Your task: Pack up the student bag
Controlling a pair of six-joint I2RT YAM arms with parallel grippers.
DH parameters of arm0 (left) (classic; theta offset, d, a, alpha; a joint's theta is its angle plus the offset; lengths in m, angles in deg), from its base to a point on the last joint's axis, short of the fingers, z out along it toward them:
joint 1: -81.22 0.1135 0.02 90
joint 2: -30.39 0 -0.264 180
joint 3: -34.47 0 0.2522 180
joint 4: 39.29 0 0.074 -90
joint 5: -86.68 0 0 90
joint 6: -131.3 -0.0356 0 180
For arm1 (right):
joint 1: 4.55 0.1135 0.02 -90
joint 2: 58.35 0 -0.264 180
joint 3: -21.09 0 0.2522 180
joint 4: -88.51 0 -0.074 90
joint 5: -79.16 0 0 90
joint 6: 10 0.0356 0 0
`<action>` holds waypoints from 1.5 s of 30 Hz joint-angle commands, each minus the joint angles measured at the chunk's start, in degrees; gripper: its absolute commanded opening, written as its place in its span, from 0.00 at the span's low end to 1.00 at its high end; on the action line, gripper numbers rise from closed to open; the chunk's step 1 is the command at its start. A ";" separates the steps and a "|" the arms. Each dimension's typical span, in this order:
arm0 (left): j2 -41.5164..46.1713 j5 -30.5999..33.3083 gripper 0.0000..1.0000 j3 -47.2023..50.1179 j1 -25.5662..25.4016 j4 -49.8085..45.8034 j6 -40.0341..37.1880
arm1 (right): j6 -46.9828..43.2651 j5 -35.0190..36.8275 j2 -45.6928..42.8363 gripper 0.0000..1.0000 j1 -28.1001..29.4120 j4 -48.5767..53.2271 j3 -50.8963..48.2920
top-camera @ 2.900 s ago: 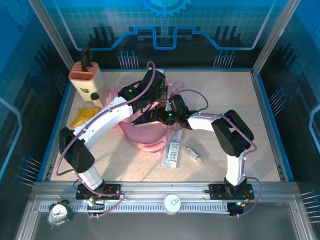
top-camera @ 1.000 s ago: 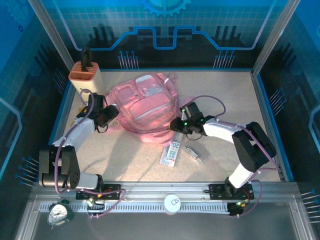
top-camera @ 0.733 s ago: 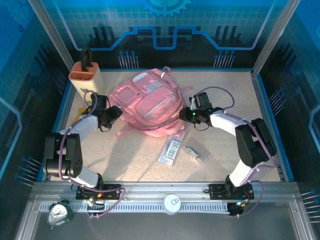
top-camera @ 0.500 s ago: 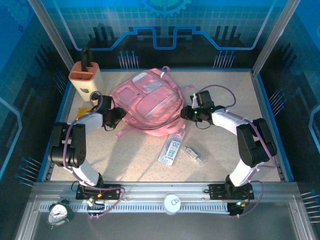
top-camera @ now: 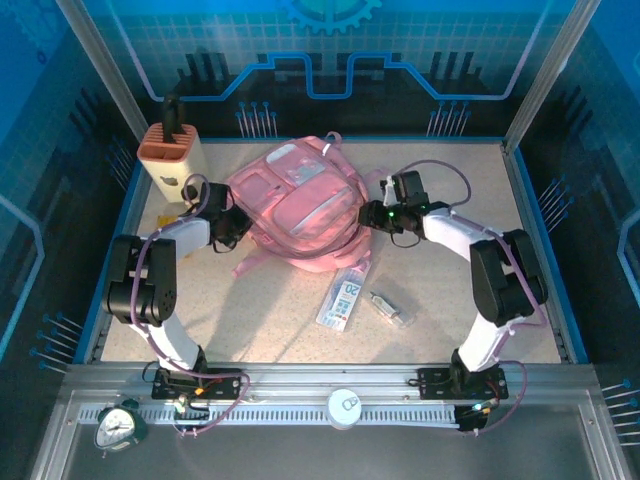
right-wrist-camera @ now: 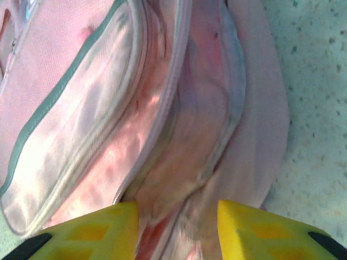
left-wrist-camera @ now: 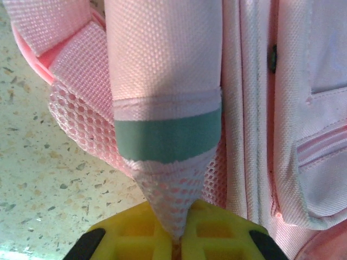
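Student bag: flat, just beside the knife block.
Left tool: pinched on its mesh strap.
Right tool: apart, astride its edge.
Yours to pack: packet, clear item — loose on tabletop.

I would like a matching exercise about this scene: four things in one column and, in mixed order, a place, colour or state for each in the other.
Things
1. bag
2. knife block
3. left gripper
4. clock

Descriptions
a. back left corner of the table
b. off the table, near left
c. shut on the bag
d. pink, mid-table

Pairs: 1-d, 2-a, 3-c, 4-b
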 commanded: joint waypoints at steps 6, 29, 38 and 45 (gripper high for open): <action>6.32 -3.25 0.02 2.07 -3.59 1.71 3.59 | -2.16 0.91 11.58 0.50 -2.99 4.44 16.25; 11.73 0.17 0.00 6.87 -14.01 4.63 19.38 | -7.18 18.35 -13.28 0.68 20.16 18.71 3.93; 12.69 -0.39 0.00 7.45 -15.07 5.29 20.77 | -5.02 20.30 -3.06 0.49 32.49 6.47 4.98; 13.13 -1.48 0.00 7.09 -15.65 4.97 21.25 | -4.71 21.57 4.09 0.42 36.26 -1.30 6.22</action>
